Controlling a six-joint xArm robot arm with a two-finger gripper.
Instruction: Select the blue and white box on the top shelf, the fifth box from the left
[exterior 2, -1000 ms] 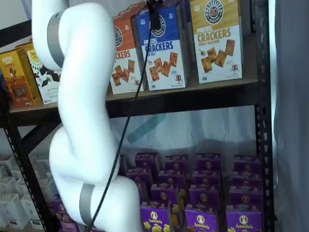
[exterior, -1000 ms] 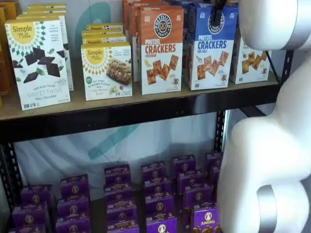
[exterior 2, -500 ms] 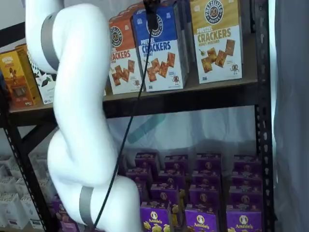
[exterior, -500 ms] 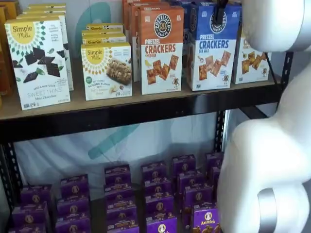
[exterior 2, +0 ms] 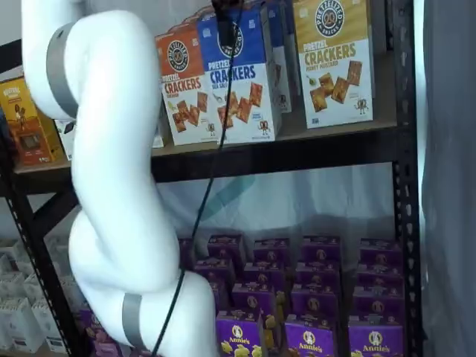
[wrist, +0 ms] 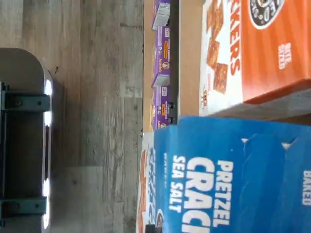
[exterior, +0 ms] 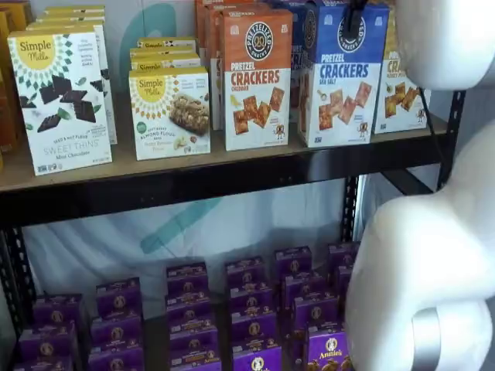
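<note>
Blue and white box [exterior: 343, 73] stands upright on the top shelf [exterior: 209, 174], toward the shelf's right end, its base at the front edge and set forward of the row; also seen in the other shelf view [exterior 2: 239, 74], and the wrist view shows its blue face with "PRETZEL ... SEA SALT" [wrist: 228, 179] close up. Gripper [exterior 2: 225, 26] comes down over the box's upper front; black fingers overlap its top edge and logo in both shelf views [exterior: 356, 19], but whether they are spread or clamped on the carton: cannot tell, no gap is visible. Black cable [exterior 2: 212, 171] hangs from it past the shelf rail. Orange Cheddar carton [exterior: 257, 77] sits just beside the box on its left, yellow-topped cracker carton [exterior 2: 332, 59] to its right, further back. Simple Mills boxes [exterior: 62, 97] toward the left end. Purple Annie's boxes [exterior: 255, 309] fill the lower level. White arm [exterior 2: 111, 186] stands in front of the shelves.
</note>
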